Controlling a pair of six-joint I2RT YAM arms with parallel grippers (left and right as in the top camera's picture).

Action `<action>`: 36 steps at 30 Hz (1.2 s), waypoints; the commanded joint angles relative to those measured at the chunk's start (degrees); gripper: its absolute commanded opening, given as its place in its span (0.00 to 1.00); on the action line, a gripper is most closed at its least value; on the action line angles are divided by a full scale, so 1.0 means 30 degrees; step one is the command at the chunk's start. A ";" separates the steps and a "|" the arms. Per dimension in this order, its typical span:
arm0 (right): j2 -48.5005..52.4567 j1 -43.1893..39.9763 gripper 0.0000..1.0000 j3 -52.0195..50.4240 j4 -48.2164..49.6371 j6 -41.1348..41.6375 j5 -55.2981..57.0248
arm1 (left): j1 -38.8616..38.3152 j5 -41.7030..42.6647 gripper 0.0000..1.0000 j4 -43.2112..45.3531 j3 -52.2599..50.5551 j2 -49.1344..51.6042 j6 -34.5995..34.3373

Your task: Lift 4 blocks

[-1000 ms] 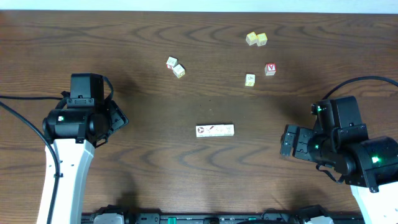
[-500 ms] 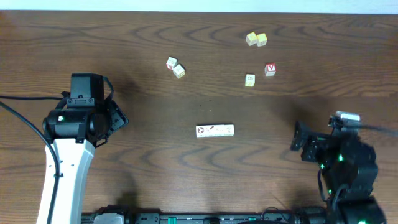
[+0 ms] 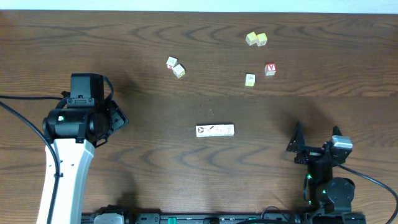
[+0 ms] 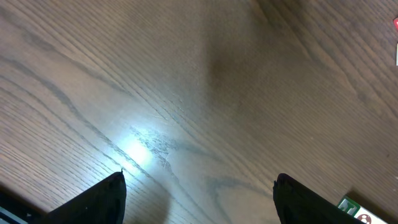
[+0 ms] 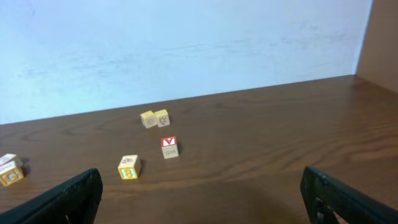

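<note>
Bare table (image 3: 155, 174) on every side of the blocks (image 3: 214, 130), four in a touching row, far from any edge. Well left of that row: left fingers (image 4: 102, 199), spread apart, empty. Well right of it: right fingers (image 5: 68, 202), spread wide, empty. Beyond the row, a red-faced cube (image 3: 270, 69) among scattered others. Dark wood grain; pale wall (image 5: 186, 50) behind.

Left end effector (image 4: 200, 180) and right end effector (image 5: 200, 174), jaws spread wide, empty.
</note>
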 commanded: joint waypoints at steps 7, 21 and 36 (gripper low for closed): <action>-0.0481 -0.1056 0.99 -0.1508 0.0495 -0.0466 -0.0007 | 0.0080 -0.0182 0.77 -0.0058 0.0299 0.0022 0.0007; -0.0481 -0.1049 0.99 -0.1508 0.0488 -0.0984 -0.0342 | 0.0080 -0.0182 0.76 -0.0058 0.0299 0.0022 0.0007; -0.0481 -0.1049 0.99 -0.1508 0.0488 -0.0984 -0.0342 | 0.0080 -0.0182 0.77 -0.0073 0.0291 0.0022 0.0015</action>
